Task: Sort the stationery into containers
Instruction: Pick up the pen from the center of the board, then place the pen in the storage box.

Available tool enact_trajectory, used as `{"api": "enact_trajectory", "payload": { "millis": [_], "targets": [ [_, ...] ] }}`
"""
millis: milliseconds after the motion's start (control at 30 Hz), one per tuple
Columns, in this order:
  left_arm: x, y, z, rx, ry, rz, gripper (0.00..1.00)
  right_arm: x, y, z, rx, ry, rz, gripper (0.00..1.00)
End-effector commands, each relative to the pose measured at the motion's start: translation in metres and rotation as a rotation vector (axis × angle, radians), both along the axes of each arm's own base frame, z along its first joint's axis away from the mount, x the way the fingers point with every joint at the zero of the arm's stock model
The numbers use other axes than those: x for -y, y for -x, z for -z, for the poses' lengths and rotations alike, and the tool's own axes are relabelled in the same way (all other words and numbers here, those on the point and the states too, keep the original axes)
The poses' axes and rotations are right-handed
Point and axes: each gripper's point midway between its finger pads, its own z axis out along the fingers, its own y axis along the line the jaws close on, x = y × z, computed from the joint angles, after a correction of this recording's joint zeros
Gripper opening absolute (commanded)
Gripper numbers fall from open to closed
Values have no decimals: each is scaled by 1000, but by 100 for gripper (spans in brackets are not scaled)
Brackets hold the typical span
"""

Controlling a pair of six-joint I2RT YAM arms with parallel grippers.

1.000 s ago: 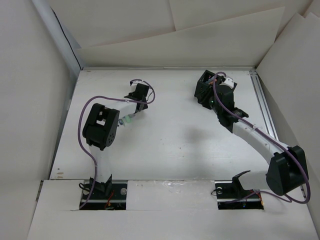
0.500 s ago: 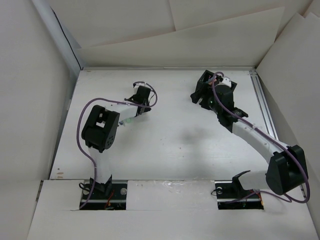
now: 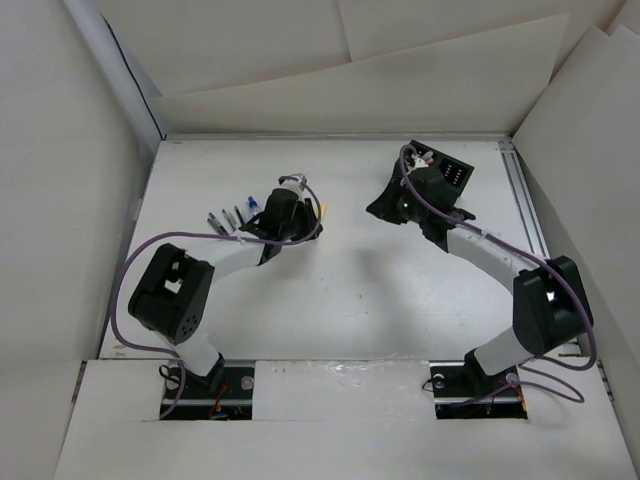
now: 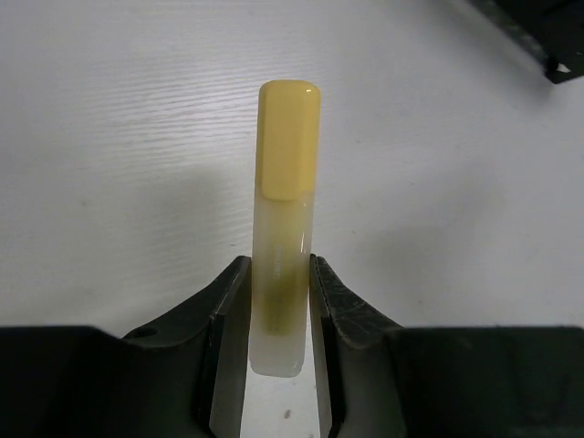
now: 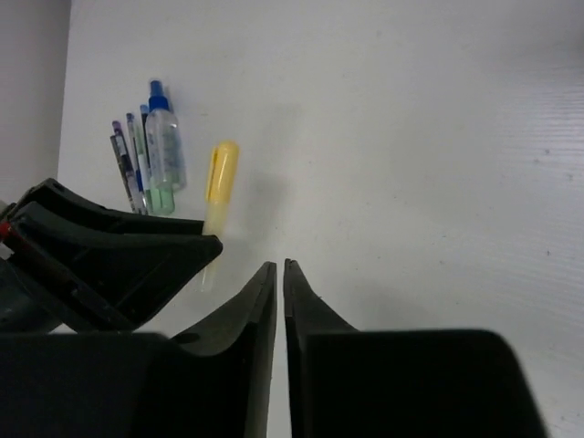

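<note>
While left tool [image 4: 276, 283] pinches yellow-capped marker [image 4: 288, 155] — long axis straight ahead, cap outward, right tool [image 5: 279, 272] near-shut, empty.

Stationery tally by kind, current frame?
Yellow-capped marker: 1, held in the left tool
Blue-capped clear bottle: 1
Slim dark pens: 3, as far as they can be told apart
Total: 5

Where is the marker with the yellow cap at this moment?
The yellow-capped marker is clamped in the left gripper, cap pointing outward. In the top view it sits between the loose pens to its left and the right gripper to its right.
</note>
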Motion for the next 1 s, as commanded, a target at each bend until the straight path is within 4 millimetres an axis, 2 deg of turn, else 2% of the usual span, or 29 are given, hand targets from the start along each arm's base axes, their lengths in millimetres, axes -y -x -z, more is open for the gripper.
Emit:
{"api": "enact_trajectory", "payload": {
  "millis": [0, 33, 67, 100, 133, 200, 300, 467, 533, 600, 633, 700, 767, 800, 967],
  "targets": [
    [28, 8, -38, 97, 111, 113, 0, -35, -3, -39, 94, -91, -118, 9],
    [30, 8, -40, 104, 122, 124, 0, -38, -5, -40, 93, -104, -126, 8],
    [34, 14, -37, 93, 123, 143, 0, -44, -4, -39, 87, -116, -131, 13],
    [37, 16, -43, 104, 142, 164, 0, -45, -2, -40, 79, -127, -136, 23],
    [38, 14, -47, 119, 150, 164, 0, -50, -1, -43, 88, -140, -144, 38],
    [42, 19, -46, 110, 171, 187, 0, -57, -1, -32, 59, -143, -148, 71],
    [44, 21, -47, 117, 184, 202, 0, -68, -6, -24, 43, -141, -155, 82],
    [47, 27, -46, 104, 205, 227, 0, -79, -14, -20, 35, -159, -156, 82],
    [51, 27, -51, 116, 221, 246, 0, -82, -20, -10, 12, -157, -151, 76],
    [51, 28, -55, 124, 225, 247, 0, -83, -21, -4, -1, -151, -150, 76],
    [51, 28, -55, 124, 225, 247, 0, -84, -23, -8, 7, -155, -150, 74],
    [52, 29, -55, 122, 228, 255, 0, -87, -24, 0, -9, -153, -159, 64],
    [53, 30, -57, 127, 237, 266, 0, -84, -26, 6, -22, -152, -160, 59],
    [53, 30, -57, 127, 237, 266, 0, -86, -26, 1, -22, -166, -165, 53],
    [54, 32, -55, 125, 241, 275, 0, -87, -29, 1, -21, -185, -170, 42]
  ]
}}
